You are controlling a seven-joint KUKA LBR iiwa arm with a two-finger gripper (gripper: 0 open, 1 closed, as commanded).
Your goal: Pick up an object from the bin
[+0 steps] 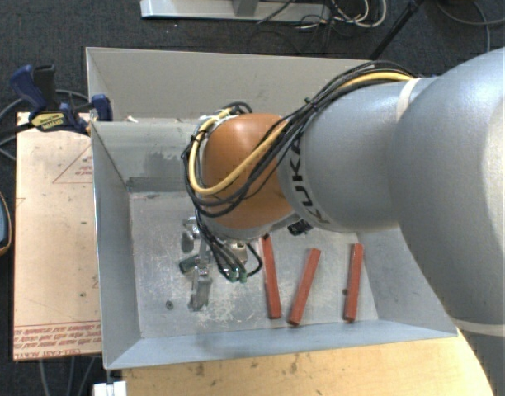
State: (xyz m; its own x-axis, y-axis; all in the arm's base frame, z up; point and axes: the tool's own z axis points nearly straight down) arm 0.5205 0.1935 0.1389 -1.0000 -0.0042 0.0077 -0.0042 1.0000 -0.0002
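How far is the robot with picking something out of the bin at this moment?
Done: the gripper is down in the bin, near its floor. In hand: no grasp is visible; it is to the view's left of the three red-brown sticks, apart from them. Left: grip one thing and lift it out.

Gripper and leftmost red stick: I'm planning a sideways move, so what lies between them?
In the camera view, bare bin floor lies between the gripper and the leftmost red stick; only the wrist's own cables overhang it.

Arm (384,155) reaches in from right, gripper (200,291) apparently pointing down
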